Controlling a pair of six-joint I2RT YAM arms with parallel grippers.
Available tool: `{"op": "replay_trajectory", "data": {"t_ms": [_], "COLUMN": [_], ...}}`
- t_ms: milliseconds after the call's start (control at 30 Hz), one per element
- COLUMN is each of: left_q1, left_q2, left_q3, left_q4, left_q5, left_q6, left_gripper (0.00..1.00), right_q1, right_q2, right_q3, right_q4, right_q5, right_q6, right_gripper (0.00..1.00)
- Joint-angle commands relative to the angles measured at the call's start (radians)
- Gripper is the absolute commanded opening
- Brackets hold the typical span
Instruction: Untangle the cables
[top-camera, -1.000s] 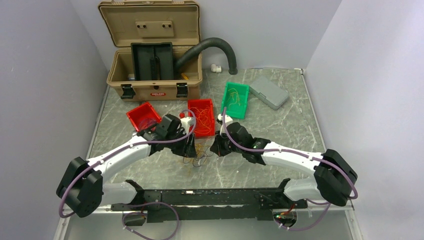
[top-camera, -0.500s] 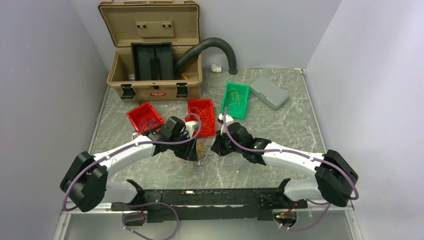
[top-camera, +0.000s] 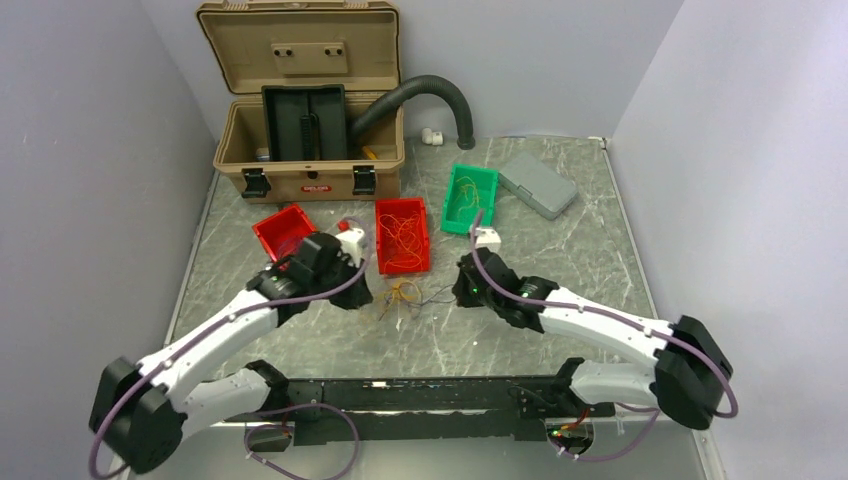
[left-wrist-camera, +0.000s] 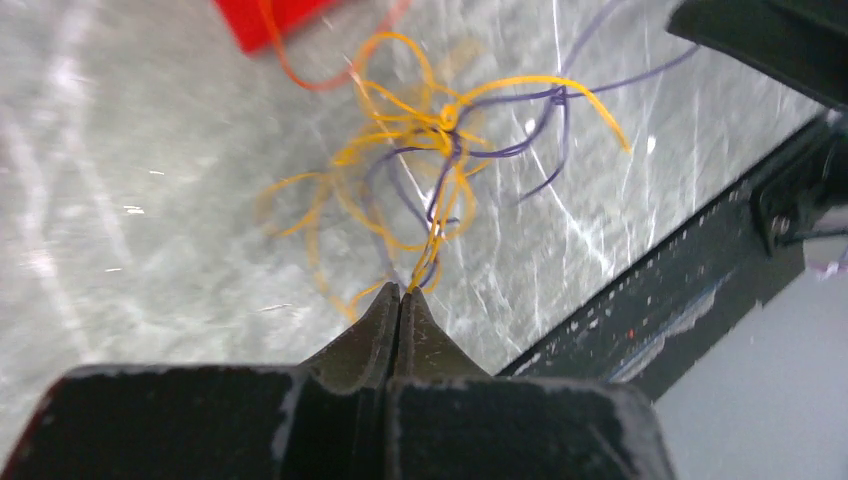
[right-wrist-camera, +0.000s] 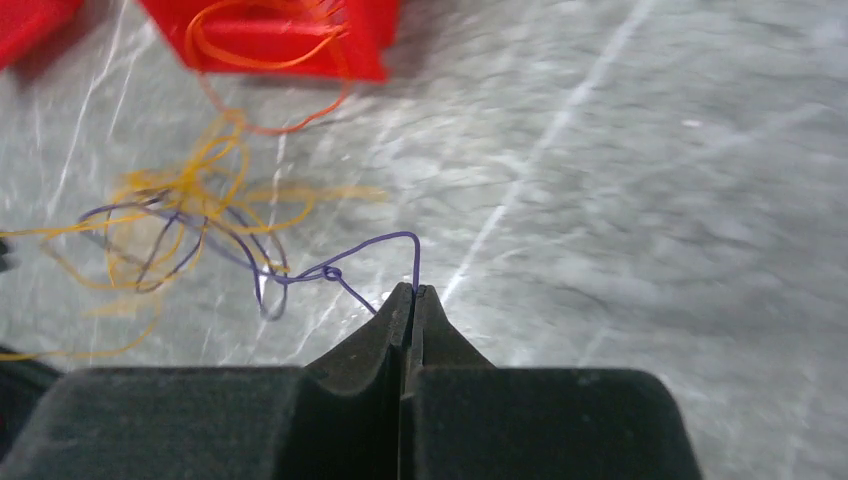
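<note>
The cables (top-camera: 405, 297) are a small tangle of hair-thin yellow, orange and dark purple strands on the marble table, in front of the red bin. My left gripper (top-camera: 366, 300) sits just left of the tangle. In the left wrist view its tips (left-wrist-camera: 401, 292) are shut on yellow strands that lead up into the knot (left-wrist-camera: 440, 130). My right gripper (top-camera: 459, 292) is just right of the tangle. In the right wrist view it (right-wrist-camera: 413, 290) is shut on a purple strand, which loops left to a small knot (right-wrist-camera: 330, 272) and on into the tangle (right-wrist-camera: 190, 220).
A red bin (top-camera: 401, 235) holding orange wires stands behind the tangle, with a smaller red bin (top-camera: 285, 232) to its left and a green bin (top-camera: 470, 198) to its right. A grey case (top-camera: 538, 183), an open tan toolbox (top-camera: 310, 100) and a black hose (top-camera: 430, 90) are at the back. The black frame (top-camera: 400, 400) runs along the near edge.
The left gripper closed on strands of the tangle and drew back to the left. The right gripper, still shut, pulled away to the right. The tangle now lies spread between them.
</note>
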Motion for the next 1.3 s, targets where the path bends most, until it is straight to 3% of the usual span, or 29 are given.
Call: {"op": "replay_trajectory", "data": {"t_ms": [0,100,267,433,633,767,900,933,967,1033,1100,1167,1267], "left_q1": [0.083,0.132,0.192,0.200,0.201,0.201,0.200,0.200,0.200,0.201,0.201,0.200,0.201], "left_q2": [-0.147,-0.196,-0.298,-0.424,-0.475,-0.461,-0.469,-0.472,-0.474,-0.474,-0.481,-0.511,-0.577], "left_q3": [0.049,0.101,0.178,0.200,0.191,0.215,0.234,0.238,0.244,0.271,0.308,0.334,0.337], "left_q4": [-0.074,-0.144,-0.231,-0.241,-0.221,-0.214,-0.220,-0.229,-0.240,-0.289,-0.365,-0.406,-0.393], "left_q5": [-0.093,-0.128,-0.255,-0.478,-0.414,-0.306,-0.308,-0.327,-0.356,-0.468,-0.730,-0.892,-1.006], "left_q6": [0.007,0.029,0.035,-0.037,-0.038,0.025,0.048,0.045,0.041,0.024,-0.039,-0.081,-0.093], "left_gripper": [0.00,0.00,0.00,0.00,0.00,0.00,0.00,0.00,0.00,0.00,0.00,0.00,0.00], "right_q1": [-0.037,-0.065,-0.085,-0.086,-0.086,-0.085,-0.086,-0.087,-0.087,-0.088,-0.089,-0.088,-0.090], "right_q2": [-0.149,-0.254,-0.365,-0.409,-0.452,-0.481,-0.508,-0.511,-0.516,-0.533,-0.585,-0.639,-0.660], "right_q3": [-0.044,-0.086,-0.071,-0.046,-0.052,-0.064,-0.076,-0.076,-0.073,-0.070,-0.086,-0.096,-0.093], "right_q4": [-0.159,-0.258,-0.595,-0.809,-0.767,-0.622,-0.619,-0.657,-0.700,-0.939,-1.048,-1.100,-1.085], "right_q5": [0.222,0.321,0.544,0.643,0.626,0.553,0.535,0.549,0.570,0.627,0.659,0.681,0.688], "right_q6": [0.156,0.254,0.541,0.757,0.691,0.470,0.451,0.518,0.586,0.951,1.106,1.158,1.124], "right_gripper": [0.00,0.00,0.00,0.00,0.00,0.00,0.00,0.00,0.00,0.00,0.00,0.00,0.00]}}
